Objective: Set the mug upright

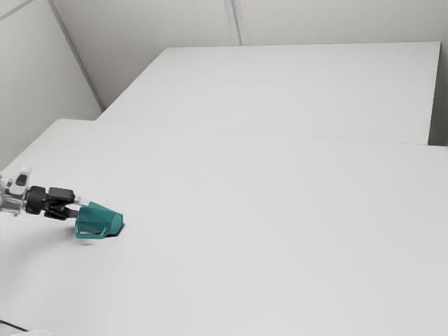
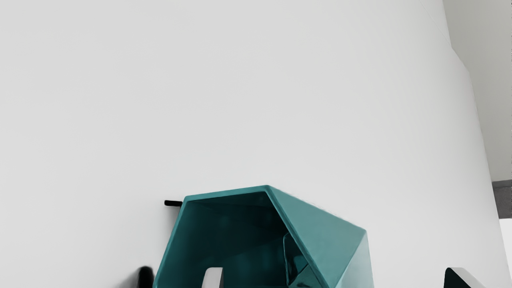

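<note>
Here in the exterior view, the teal faceted mug [image 1: 101, 218] is lying on its side on the white surface [image 1: 266, 231], and it's over by the edge at the exterior view's left, nearer that edge than the one at the exterior view's right. Its wide mouth points to the exterior view's left, its narrower base to the exterior view's right, and the handle [image 1: 91, 234] is on the side facing the camera. In comes the arm [image 1: 12, 194] from the exterior view's left, and the black gripper [image 1: 78, 207] is right at the mouth end, fingertips level with the rim or just about. Beyond the surface there's a second broad white panel [image 1: 301, 87], with pale walls [image 1: 168, 21] behind it, and low in the corner at the exterior view's left, a thin black cable [image 1: 12, 325].

Over to the wrist view, and we're looking straight into the mug's dark hollow! The jaws are open, set wide apart: one fingertip shows against the mouth, the other is outside the mug, with a gap between it and the teal wall. So a side of the mug sits between them, ungripped. How deep that first fingertip reaches, I can't tell.
</note>
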### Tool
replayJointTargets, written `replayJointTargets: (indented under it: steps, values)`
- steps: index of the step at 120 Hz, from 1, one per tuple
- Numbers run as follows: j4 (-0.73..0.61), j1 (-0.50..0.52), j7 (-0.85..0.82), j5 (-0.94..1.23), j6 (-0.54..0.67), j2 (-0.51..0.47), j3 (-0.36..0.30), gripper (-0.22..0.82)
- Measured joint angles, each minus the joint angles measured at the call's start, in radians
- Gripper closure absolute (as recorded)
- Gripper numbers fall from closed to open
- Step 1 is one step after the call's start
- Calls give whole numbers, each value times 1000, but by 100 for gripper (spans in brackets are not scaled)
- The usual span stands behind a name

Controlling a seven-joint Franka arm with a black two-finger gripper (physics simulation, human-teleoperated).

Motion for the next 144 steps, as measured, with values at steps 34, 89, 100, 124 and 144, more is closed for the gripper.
replayJointTargets:
  steps: [34, 89, 100, 124, 144]
  values:
    - [-2, -27, 3, -7, 4, 10, -6, 0]
    - [-5, -29, 5, -17, 2, 16, -16, 43]
    - [-5, -29, 6, -17, 2, 16, -16, 55]
    - [-3, -34, 7, -17, 4, 5, -25, 67]
    - [-2, -74, 7, -16, 5, -38, -29, 73]
